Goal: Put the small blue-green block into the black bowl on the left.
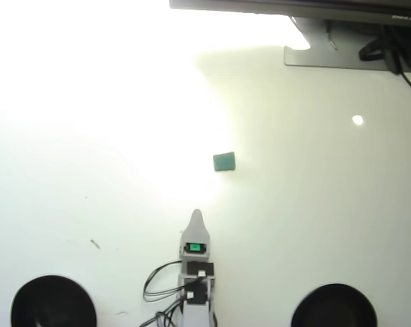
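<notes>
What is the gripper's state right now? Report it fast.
Gripper: cannot be told; only one pointed tip shows. It holds nothing; the small teal square block lies apart.

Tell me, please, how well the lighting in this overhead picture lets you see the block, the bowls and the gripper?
In the overhead view, glare washes out the upper left of the table; the small blue-green block sits at its edge but stays clear. Both black bowls read as flat dark discs, cut by the lower edge. The gripper shows as one pale tip, so its state is unclear.

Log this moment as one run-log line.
tool: state unclear, empty | teal block: on table, ahead of tool | left black bowl: empty | phase: pre-grasp
</notes>
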Robot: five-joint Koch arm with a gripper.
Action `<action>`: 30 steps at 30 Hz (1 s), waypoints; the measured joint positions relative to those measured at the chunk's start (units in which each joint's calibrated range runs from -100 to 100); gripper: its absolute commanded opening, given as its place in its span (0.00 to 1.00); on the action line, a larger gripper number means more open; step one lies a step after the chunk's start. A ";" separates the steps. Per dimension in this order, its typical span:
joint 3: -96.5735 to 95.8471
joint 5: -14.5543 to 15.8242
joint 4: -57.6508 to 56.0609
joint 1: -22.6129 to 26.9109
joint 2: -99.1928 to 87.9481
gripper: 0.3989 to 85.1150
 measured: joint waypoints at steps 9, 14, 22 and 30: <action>0.00 -0.83 0.08 0.78 0.00 0.58; 0.09 -6.59 0.00 0.49 0.00 0.58; 6.83 -6.45 -6.09 -0.10 0.76 0.58; 21.88 -4.74 -6.75 -1.51 17.55 0.59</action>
